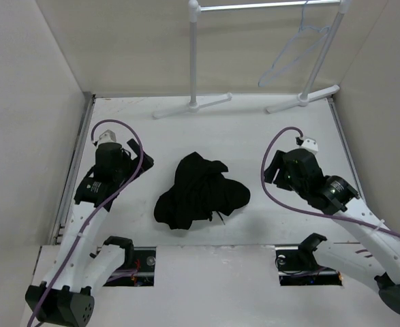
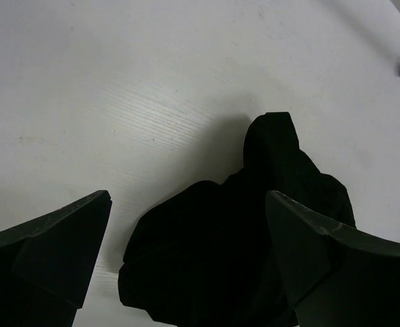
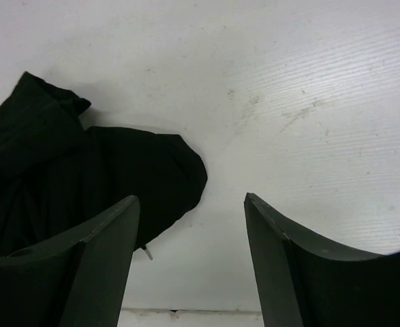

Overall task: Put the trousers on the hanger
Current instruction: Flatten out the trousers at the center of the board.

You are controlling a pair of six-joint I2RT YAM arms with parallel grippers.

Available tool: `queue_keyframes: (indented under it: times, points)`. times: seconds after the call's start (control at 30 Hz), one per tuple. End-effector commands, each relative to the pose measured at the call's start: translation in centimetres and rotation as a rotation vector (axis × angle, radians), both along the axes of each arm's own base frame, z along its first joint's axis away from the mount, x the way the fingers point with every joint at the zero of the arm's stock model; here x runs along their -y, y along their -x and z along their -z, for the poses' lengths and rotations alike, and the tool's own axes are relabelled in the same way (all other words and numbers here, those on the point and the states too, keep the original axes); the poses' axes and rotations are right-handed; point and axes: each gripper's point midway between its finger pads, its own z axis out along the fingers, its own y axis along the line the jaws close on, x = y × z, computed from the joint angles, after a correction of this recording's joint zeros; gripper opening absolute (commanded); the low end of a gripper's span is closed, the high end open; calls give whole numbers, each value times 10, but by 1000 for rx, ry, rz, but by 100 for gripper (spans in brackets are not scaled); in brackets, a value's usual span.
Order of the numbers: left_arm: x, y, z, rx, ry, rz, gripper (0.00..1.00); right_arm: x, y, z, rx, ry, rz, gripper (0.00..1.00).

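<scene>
White table (image 1: 254, 133): trousers (image 1: 200, 192) are seen crumpled mid-table, hanger (image 1: 289, 57) hung on rack (image 1: 194, 54) behind. Left gripper (image 2: 186, 197) is spread wide and right gripper (image 3: 191, 197) part open, both empty. Fabric is judged soft, limp, light; best pinched at an outer fold.

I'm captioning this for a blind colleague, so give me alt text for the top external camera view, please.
Black trousers lie crumpled in a heap in the middle of the white table, between the left tool and right tool, neither touching them. At the far edge, a pale wire hanger hangs from a white garment rack.
</scene>
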Motion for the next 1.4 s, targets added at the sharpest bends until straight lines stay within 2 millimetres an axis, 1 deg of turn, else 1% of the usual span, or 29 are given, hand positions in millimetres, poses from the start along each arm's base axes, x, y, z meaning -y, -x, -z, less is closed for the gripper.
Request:
queue_keyframes:
  times: [0.0,0.07,0.1,0.17,0.2,0.23,0.27,0.3,0.33,0.37,0.43,0.47,0.5,0.53,0.6,0.67,0.73,0.77,0.8,0.83,0.93,1.03,1.07,1.17,1.2,1.23,1.3,1.33,1.37]
  points:
    - [8,-14,-9,16,69,-18,100,1,6,-20,62,-56,-3,70]
    - [7,-18,-16,40,76,-20,100,-2,11,-21,70,-84,-24,69]
    - [9,-22,-25,81,87,-8,100,-4,14,-21,74,-101,-38,64]
    - [11,-27,-41,195,113,-10,100,-12,18,-24,74,-132,-85,41]
    - [11,-27,-45,221,119,-18,100,-14,19,-25,73,-137,-94,35]
    - [5,-23,-57,311,145,-83,100,-19,19,-29,69,-152,-116,23]
    - [0,-21,-60,333,142,-117,100,-26,20,-33,65,-164,-139,14]
    - [-4,-19,-61,341,137,-138,100,-33,21,-36,60,-175,-166,9]
    - [-5,-15,-61,323,132,-155,100,-47,23,-42,54,-197,-211,6]
    - [-6,-12,-60,304,130,-166,100,-56,23,-47,55,-210,-237,6]
    - [-7,-8,-47,207,104,-184,98,-81,25,-59,61,-230,-311,6]
    - [-4,-7,-40,169,90,-164,77,-94,25,-65,67,-236,-345,6]
    - [-5,-6,-32,132,64,-148,52,-111,24,-72,73,-237,-385,8]
    - [-6,-5,-22,85,32,-127,32,-122,23,-76,76,-241,-406,10]
    - [-10,5,-1,-30,-1,-126,12,-151,20,-83,80,-250,-456,20]
    - [-14,13,11,-77,-19,-140,8,-179,18,-86,84,-260,-508,40]
    - [-18,25,21,-77,-13,-162,8,-198,18,-79,74,-226,-549,58]
    - [-15,30,23,-69,0,-151,10,-203,16,-68,60,-182,-555,66]
    - [-10,33,23,-61,15,-127,14,-203,14,-64,54,-163,-551,69]
    - [3,40,20,-46,45,-65,22,-199,7,-52,49,-121,-513,71]
    - [34,45,2,10,84,74,37,-182,-8,-35,41,-94,-434,70]
    - [76,46,-20,85,109,239,51,-163,-11,-23,25,-105,-388,61]
    - [94,47,-21,83,90,302,56,-152,-10,-14,15,-107,-368,55]
    - [123,50,-9,55,-10,408,61,-133,-2,7,-27,-118,-328,36]
    - [132,51,-6,50,-50,437,62,-127,1,13,-39,-126,-315,34]
    - [144,53,-4,49,-101,481,63,-119,5,22,-57,-135,-296,34]
    - [156,50,3,50,-203,509,65,-109,12,33,-74,-156,-277,40]
    - [158,47,9,45,-260,517,65,-107,15,38,-82,-163,-276,46]
    - [158,43,20,24,-316,523,64,-104,19,44,-94,-177,-273,58]
